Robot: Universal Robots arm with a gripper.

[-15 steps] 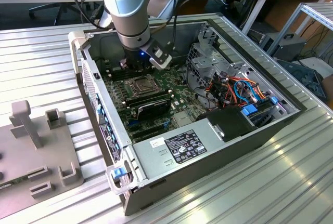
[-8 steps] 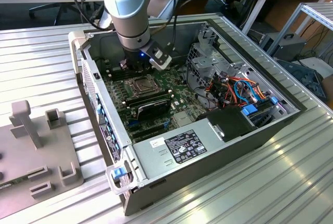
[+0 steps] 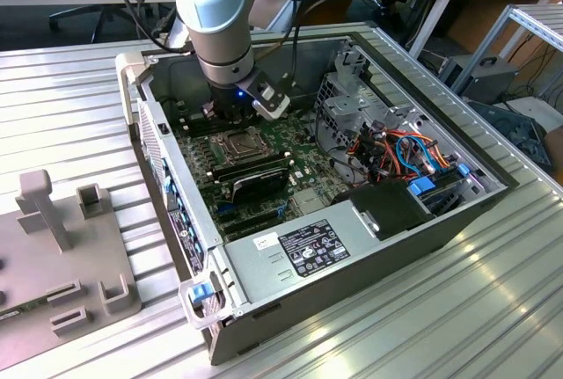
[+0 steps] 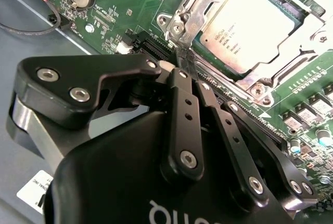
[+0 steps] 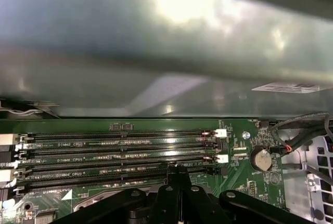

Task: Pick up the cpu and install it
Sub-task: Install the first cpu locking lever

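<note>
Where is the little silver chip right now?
The cpu sits in its socket on the green board, under the metal frame, just beyond the gripper in the second wrist view. In the exterior view it lies below the arm, beside the memory sticks.

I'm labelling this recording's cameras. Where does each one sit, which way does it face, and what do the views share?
Exterior view: off the arm, above, looking down into the open grey metal computer case; the arm's grey wrist joint shows.
Second wrist view: on the arm, looking past the black hand, its fingers shut, at the flat silver-grey square cpu lying in its metal socket frame.
First wrist view: on the arm, facing the long black memory slots and the case wall; the hand shows.
Both wrist views share the hand and the green motherboard.
</note>
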